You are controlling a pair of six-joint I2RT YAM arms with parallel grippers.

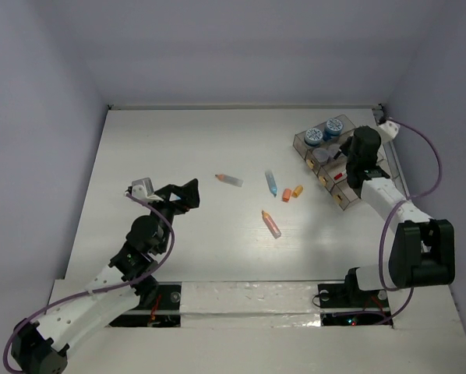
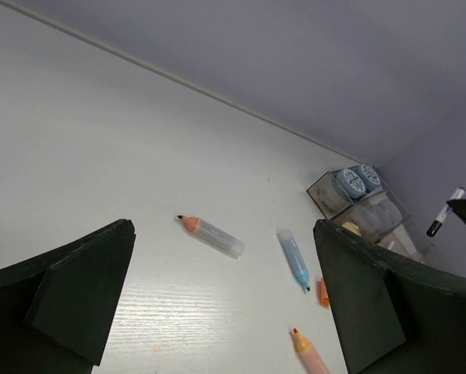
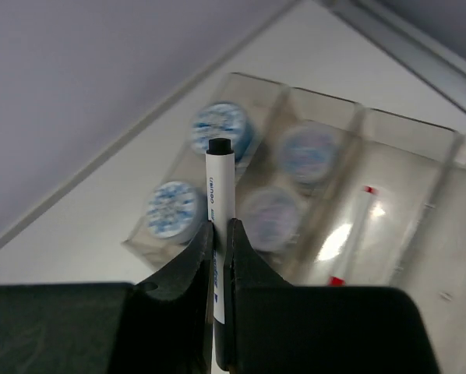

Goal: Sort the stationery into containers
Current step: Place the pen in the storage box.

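While the left tool [image 2: 225, 312] is hanging spread wide above the left of the counter [image 1: 155, 140], an orange-tipped clear stick [image 2: 210, 235], a blue stick [image 2: 294, 259], a short orange stub [image 1: 297, 190] and a pink stick [image 1: 271, 224] are lying loose mid-counter. All are looking light, stiff and liable to roll, so pinching across mid-barrel is seeming wisest. Far right, the right tool [image 3: 219, 234] is pinching a thin white pen [image 3: 217, 183] by its smooth barrel above the organiser tray [image 3: 404, 119], beside the blue-lidded jars [image 3: 171, 209].

We see white table [image 1: 178, 140], faint wood grain | pale lavender back wall [image 1: 241, 47] and side walls [image 1: 30, 117] close it on three sides | thin pale strip [image 1: 241, 107] where table meets back wall | light soft, even
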